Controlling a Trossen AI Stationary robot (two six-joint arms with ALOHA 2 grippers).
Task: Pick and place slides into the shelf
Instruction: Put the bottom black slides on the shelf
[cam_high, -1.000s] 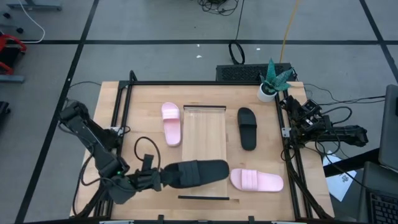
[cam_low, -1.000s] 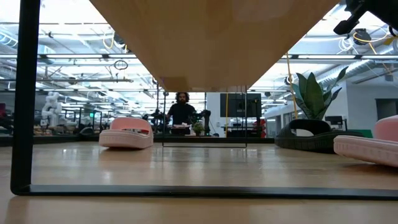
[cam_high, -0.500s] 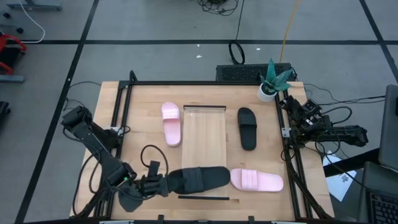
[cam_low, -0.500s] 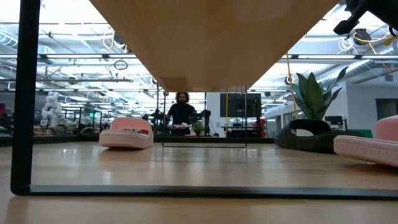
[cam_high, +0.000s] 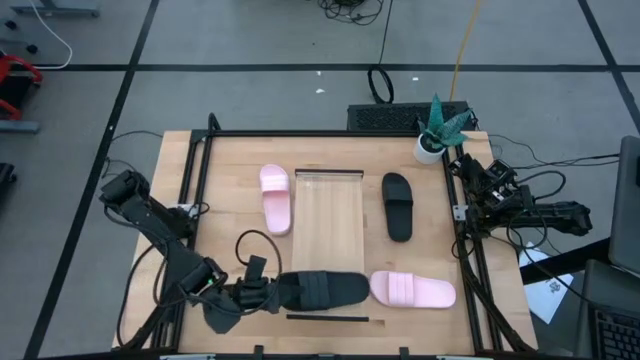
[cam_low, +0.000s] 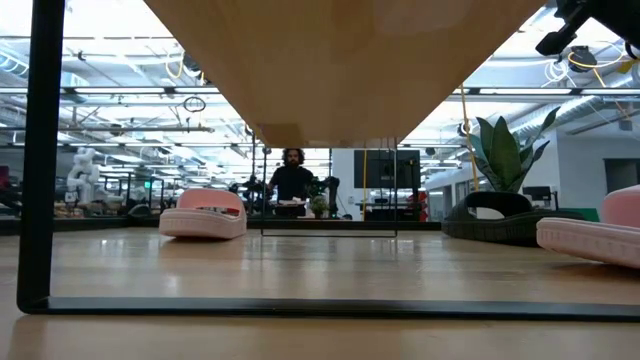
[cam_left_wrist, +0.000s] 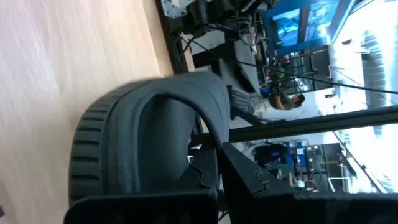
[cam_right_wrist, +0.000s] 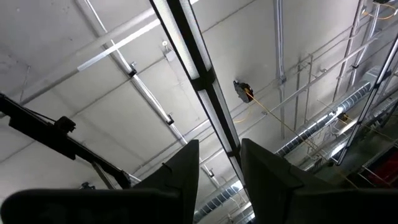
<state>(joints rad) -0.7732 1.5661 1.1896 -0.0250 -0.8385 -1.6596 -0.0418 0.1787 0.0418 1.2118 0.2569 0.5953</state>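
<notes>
The black slide (cam_high: 318, 290) is pinched tight in the left gripper (cam_high: 268, 294), up above the near edge of the table, over the near end of the shelf (cam_high: 328, 215). It looks like the carry step; next it needs to go onto the shelf. The left arm is bent. The right gripper (cam_right_wrist: 217, 165) is parked, pointing up, fingers apart.

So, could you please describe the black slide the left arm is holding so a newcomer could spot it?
On the wooden table, look above the near end of the pale, solid shelf. The black slide is crosswise there, gripped by the left gripper, beside a pink one.
</notes>
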